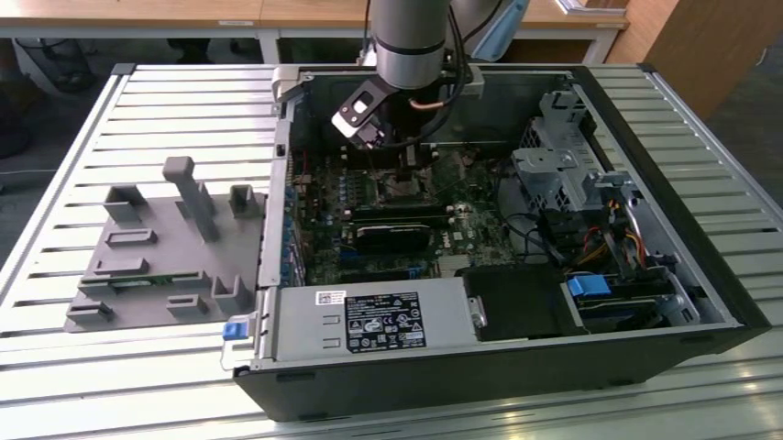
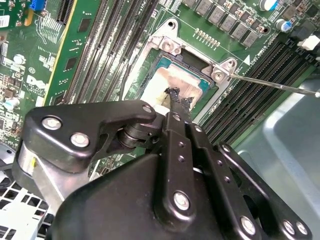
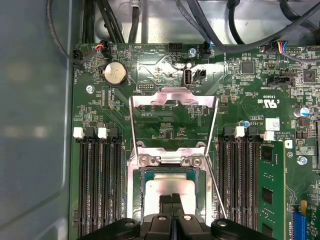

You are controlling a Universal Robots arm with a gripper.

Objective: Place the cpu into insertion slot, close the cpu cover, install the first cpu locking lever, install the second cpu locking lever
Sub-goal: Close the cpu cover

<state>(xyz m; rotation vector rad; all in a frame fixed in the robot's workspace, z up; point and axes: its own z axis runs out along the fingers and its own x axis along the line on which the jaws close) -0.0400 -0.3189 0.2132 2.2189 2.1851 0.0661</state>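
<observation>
The cpu (image 3: 165, 186) (image 2: 165, 82) lies flat in the insertion slot (image 3: 134, 192) (image 2: 218, 75), pale silvery face up, green board around it. My gripper (image 3: 170, 201) (image 2: 177, 101) is shut, its black fingertips pressed together and resting on the cpu's face with nothing between them. The cpu cover (image 3: 172, 97) is a thin silvery frame swung open and standing back from its hinge. Thin wire locking levers (image 3: 217, 187) (image 2: 275, 85) stick out loose beside the slot. In the exterior view the gripper (image 1: 413, 165) reaches down into the open computer case over the board.
Long black memory slots (image 3: 97, 185) flank the socket, with a green memory module (image 3: 272, 190) on one side. A coin battery (image 3: 114, 74) and cables (image 3: 210, 30) lie beyond the cover. The case wall (image 3: 35, 125) is close. A grey fixture (image 1: 159, 247) stands on the exterior view's left.
</observation>
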